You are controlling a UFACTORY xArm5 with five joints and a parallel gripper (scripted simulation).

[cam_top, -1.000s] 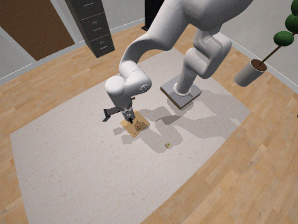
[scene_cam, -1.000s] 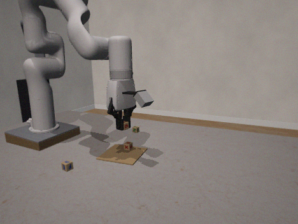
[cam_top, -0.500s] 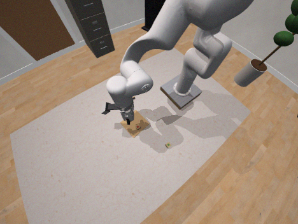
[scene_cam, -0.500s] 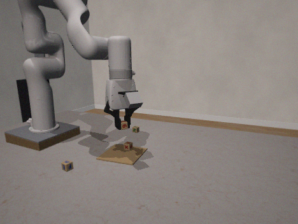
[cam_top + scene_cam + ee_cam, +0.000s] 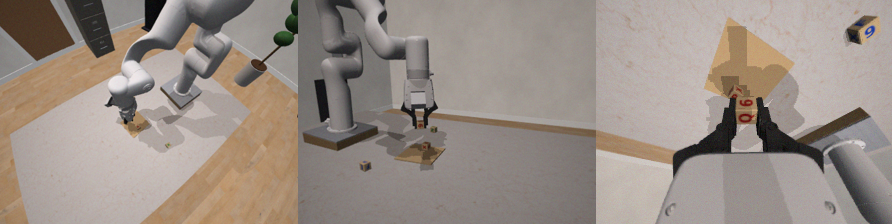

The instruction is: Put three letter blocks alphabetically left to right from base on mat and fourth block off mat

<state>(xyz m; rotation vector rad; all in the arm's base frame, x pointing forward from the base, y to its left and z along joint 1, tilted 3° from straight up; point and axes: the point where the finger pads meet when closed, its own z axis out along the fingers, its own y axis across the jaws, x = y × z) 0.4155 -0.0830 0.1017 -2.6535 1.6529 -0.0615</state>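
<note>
Your jaws (image 5: 128,123) (image 5: 420,126) point down mid-frame in the exterior view, pinching the Q/6 block (image 5: 420,124) (image 5: 746,110) above the mat (image 5: 134,132) (image 5: 409,155) (image 5: 751,55)'s upper edge.

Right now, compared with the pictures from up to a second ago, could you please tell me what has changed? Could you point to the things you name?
The gripper (image 5: 129,121) (image 5: 420,126) (image 5: 746,105) has turned about its upright axis, swinging its side bracket round from the right to face the exterior view. The raised block (image 5: 420,125) (image 5: 746,107) turned with it, still gripped. The mat (image 5: 132,130) (image 5: 407,156) (image 5: 763,55) and other blocks stayed put.
</note>
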